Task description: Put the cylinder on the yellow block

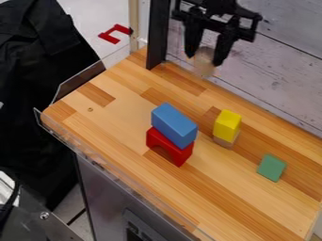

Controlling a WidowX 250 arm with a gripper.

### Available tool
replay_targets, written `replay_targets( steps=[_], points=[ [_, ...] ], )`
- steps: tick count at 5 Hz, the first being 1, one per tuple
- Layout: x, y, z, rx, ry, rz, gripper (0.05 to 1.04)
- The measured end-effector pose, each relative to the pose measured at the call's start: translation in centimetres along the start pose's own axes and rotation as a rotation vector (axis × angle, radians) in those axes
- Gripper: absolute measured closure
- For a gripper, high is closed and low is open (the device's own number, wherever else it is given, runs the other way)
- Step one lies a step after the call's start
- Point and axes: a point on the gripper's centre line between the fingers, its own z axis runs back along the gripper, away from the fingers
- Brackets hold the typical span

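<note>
My gripper [205, 57] hangs at the top, right of the dark upright post and in front of the grey wooden wall. It is shut on a pale wooden cylinder [204, 62], which sits between the fingertips and extends a little below them. The yellow block [227, 124] is lower and slightly to the right, well apart from the gripper. It rests on a small wood-coloured block [224, 142] on the tabletop [252, 202].
Left of the yellow block, a blue block [174, 125] lies on a red arch [168, 147]. A green block [271, 167] lies to the right. The dark post [157, 35] stands at the table's back edge. Clear low panels line the left and front edges.
</note>
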Motion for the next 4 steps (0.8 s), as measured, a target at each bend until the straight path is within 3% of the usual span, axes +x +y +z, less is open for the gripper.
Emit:
replay_targets(
  steps=[1,2,3,4],
  points=[
    [0.5,-1.0,-1.3,-0.052,0.012,-0.028,0.584],
    [0.3,-1.8,-3.4,-0.093,0.073,-0.047,0.584],
    [0.4,-2.5,-5.1,-0.110,0.120,-0.071,0.584],
    [0.7,-3.5,-5.5,-0.105,0.121,-0.102,0.584]
  ],
)
